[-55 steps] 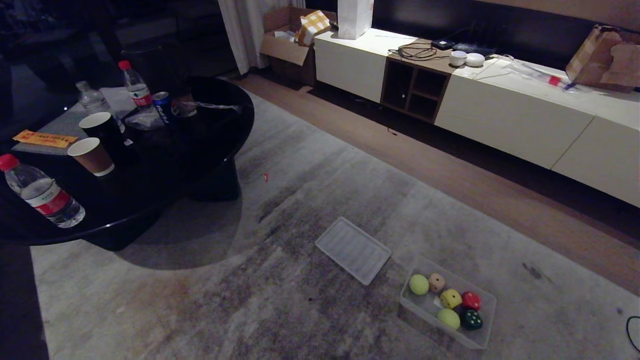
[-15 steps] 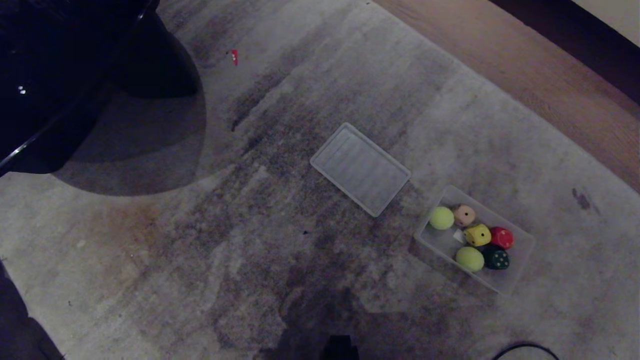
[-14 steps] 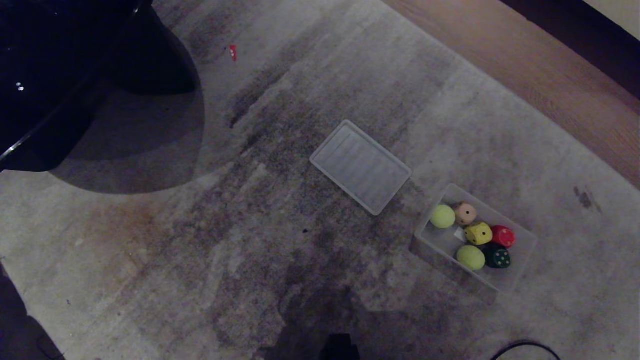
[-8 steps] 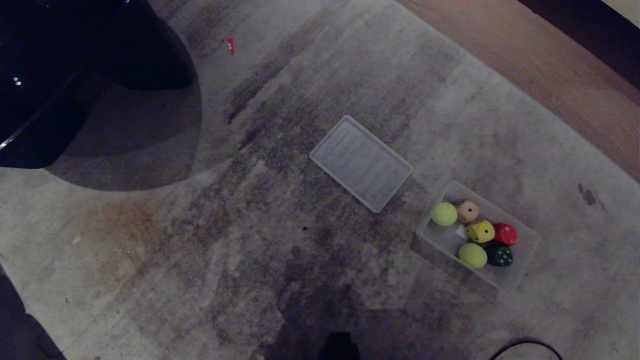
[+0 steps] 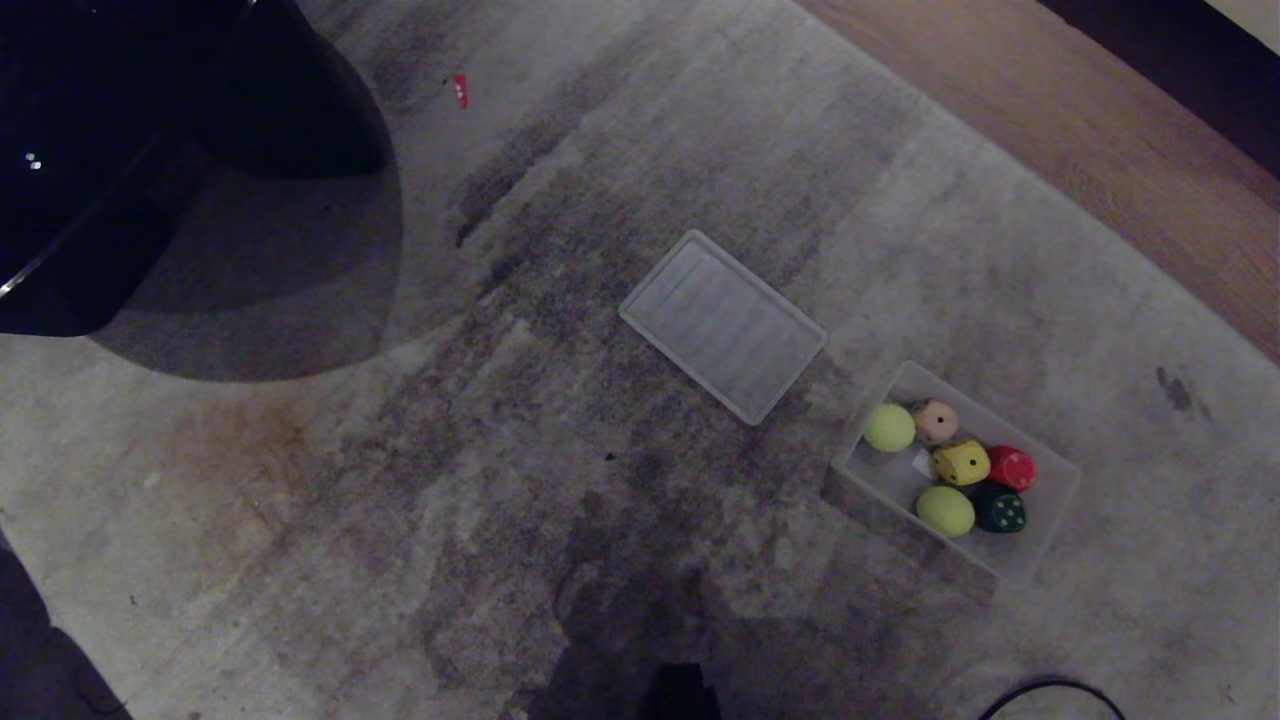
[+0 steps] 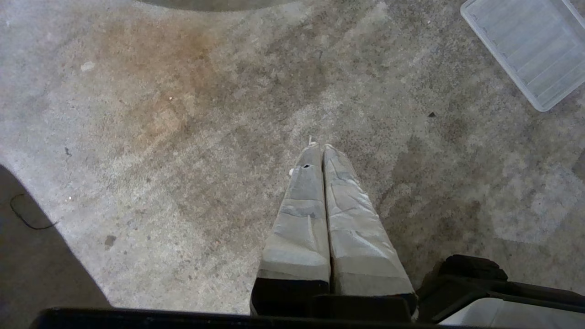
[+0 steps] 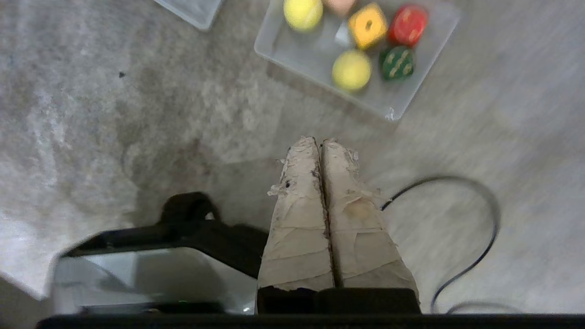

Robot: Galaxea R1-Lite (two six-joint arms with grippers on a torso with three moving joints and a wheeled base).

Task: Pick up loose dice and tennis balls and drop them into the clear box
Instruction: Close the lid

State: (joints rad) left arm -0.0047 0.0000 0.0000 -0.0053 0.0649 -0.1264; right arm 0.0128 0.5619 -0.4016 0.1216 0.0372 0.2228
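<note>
The clear box (image 5: 1050,505) sits on the carpet at the right. Inside it lie two tennis balls (image 5: 889,427) (image 5: 945,510) and several dice: beige (image 5: 935,421), yellow (image 5: 961,463), red (image 5: 1012,467) and green (image 5: 998,510). In the right wrist view the clear box (image 7: 402,103) with its tennis balls (image 7: 351,70) and dice (image 7: 368,26) lies ahead of my right gripper (image 7: 320,142), which is shut and empty above the carpet. Over bare carpet my left gripper (image 6: 319,146) hangs shut and empty. Neither gripper shows in the head view.
A flat ribbed clear lid (image 5: 722,325) lies on the carpet just left of the box. A black round table (image 5: 120,150) stands at the far left. A black cable (image 7: 475,219) loops near my right gripper. Wooden floor (image 5: 1080,130) borders the carpet at the back right.
The head view has tipped down from the room to the carpet, then shifted slightly further. The box, lid, balls and dice have kept their places on the carpet.
</note>
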